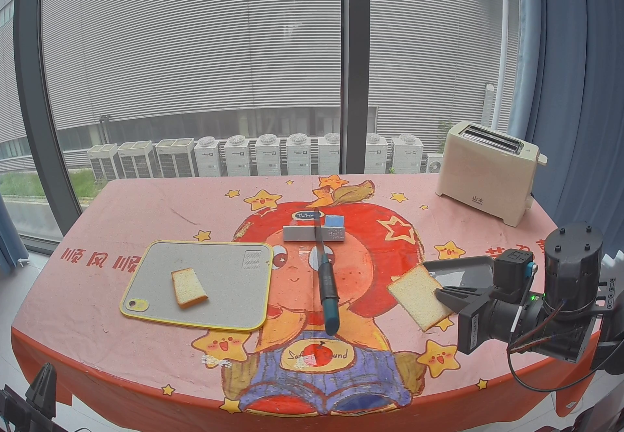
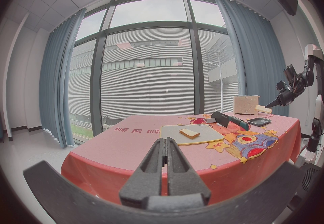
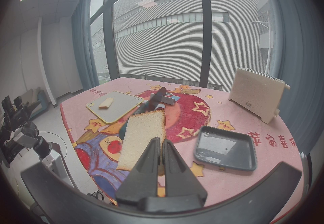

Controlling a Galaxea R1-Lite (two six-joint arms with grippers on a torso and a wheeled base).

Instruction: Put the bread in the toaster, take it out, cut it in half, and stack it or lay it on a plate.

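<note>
While the slice (image 1: 419, 295) is clamped by one edge in the right gripper (image 1: 448, 297), it is held tilted in the air over the near right part of the table (image 1: 130, 219), just beside the plate (image 1: 465, 269). The plate is dark and rectangular and is laid flat, nearer the robot than the toaster (image 1: 489, 170). The toaster is stood at the far right corner, slots up, well apart from the slice. Nothing is seen in the slots. A board (image 1: 227, 271) is laid at the near left, and a smaller bread piece (image 1: 189, 287) is seen on it, near its middle. Between board and slice a knife (image 1: 327, 287) is laid, handle toward the robot, blade propped across a small rest (image 1: 302, 233). The left gripper (image 2: 165, 155) is seen off the table's near left corner, well apart from the board. Its fingers are pressed together with nothing between them.
</note>
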